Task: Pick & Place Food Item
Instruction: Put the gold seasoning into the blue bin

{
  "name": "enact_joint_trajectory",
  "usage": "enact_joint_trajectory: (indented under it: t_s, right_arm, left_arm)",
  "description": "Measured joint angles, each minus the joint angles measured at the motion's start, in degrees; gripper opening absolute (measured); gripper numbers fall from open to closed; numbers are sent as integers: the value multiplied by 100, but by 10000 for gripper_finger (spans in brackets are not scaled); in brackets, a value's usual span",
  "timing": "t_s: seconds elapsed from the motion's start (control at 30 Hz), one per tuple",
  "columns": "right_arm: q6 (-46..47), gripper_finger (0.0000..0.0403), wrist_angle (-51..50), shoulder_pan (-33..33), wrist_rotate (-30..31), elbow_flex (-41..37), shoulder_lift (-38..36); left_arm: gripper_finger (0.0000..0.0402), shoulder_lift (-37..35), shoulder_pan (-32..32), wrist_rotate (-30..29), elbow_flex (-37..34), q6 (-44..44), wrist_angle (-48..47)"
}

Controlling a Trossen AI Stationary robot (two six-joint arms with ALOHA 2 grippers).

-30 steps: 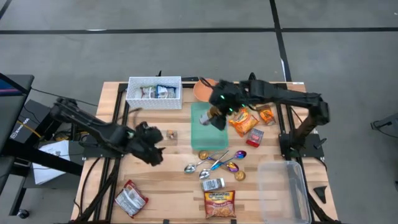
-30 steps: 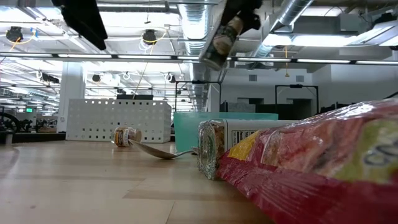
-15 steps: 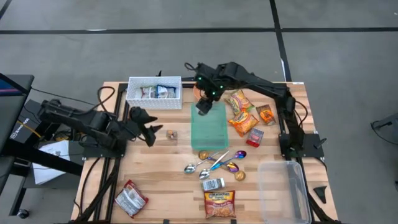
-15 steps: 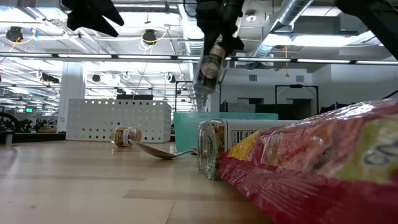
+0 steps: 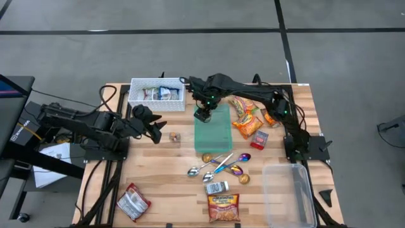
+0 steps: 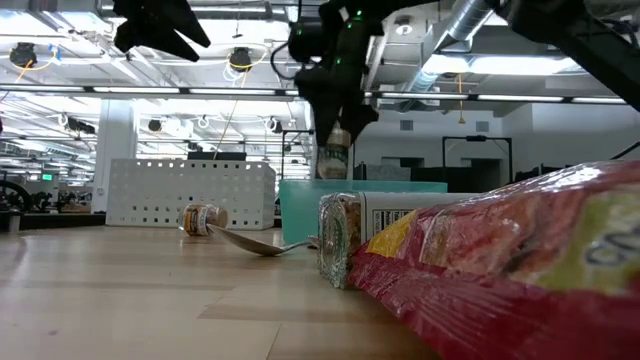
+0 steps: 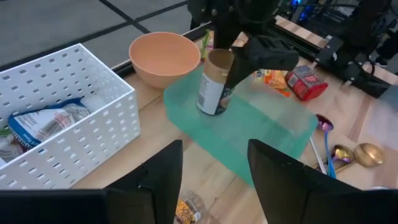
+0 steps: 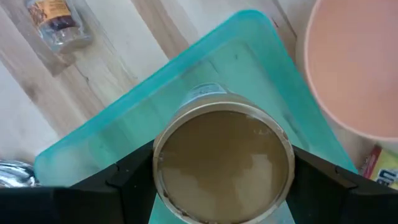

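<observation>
Left of centre in the high view, the left end effector [image 5: 156, 129] hangs over the desk [image 5: 177, 196], fingers apart, holding nothing. Just above centre, the right end effector [image 5: 202, 114] clamps a tan-capped jar [image 5: 203, 115], roughly upright, straight below it, over the upper edge of the teal tray [image 5: 213, 134]. Looks like it only needs lowering. Right arm's clearly nearer.

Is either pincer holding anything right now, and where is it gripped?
The right pincer grips a cylindrical jar by its upper end, over the teal tray. The left pincer holds nothing.
</observation>
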Motion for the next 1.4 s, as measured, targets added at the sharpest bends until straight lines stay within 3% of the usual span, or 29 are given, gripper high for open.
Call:
enact_joint_trajectory:
  t_s: [0.23, 1.4]
  right_arm:
    - [-297, 273, 155, 6, 108, 9, 333]
    - [-580, 273, 836, -108, 447, 11, 317]
  left_arm:
    - [175, 1, 0, 0, 0, -47, -3]
    - [165, 1, 0, 2, 0, -225, -1]
